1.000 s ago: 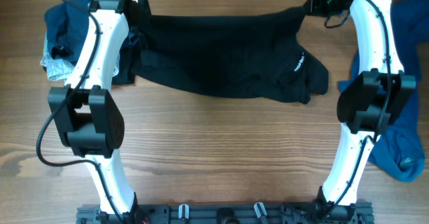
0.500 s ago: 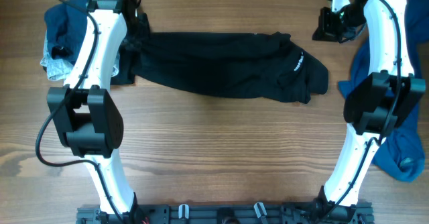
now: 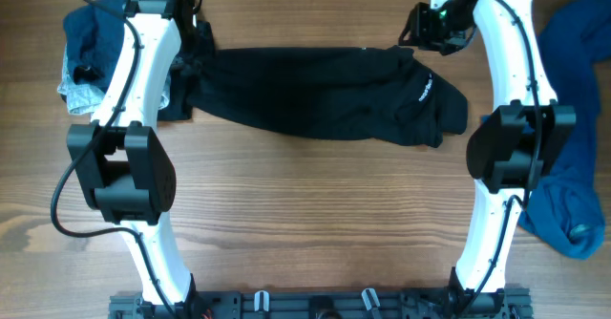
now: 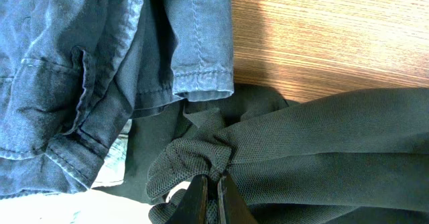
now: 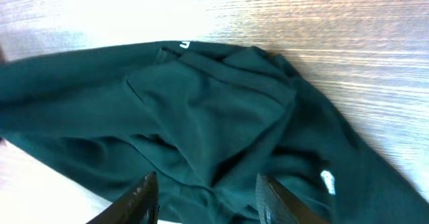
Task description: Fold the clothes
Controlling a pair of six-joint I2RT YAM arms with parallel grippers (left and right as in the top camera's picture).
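Note:
A black garment (image 3: 315, 95) lies stretched across the far middle of the wooden table, with a small white logo near its right end. My left gripper (image 3: 199, 59) is shut on the garment's bunched left end (image 4: 201, 158). My right gripper (image 3: 427, 30) is open and empty above the garment's right end (image 5: 214, 130), fingers apart over the cloth.
A pile of blue denim clothes (image 3: 91, 42) lies at the far left, next to the black garment; its hem shows in the left wrist view (image 4: 100, 63). More blue clothing (image 3: 573, 166) lies along the right edge. Bare wooden table (image 3: 315, 223) fills the front.
My right gripper let go of the garment's right end, swung right, then came back left above it. The garment's right end dropped flat on the table. The left arm moved a little toward the front.

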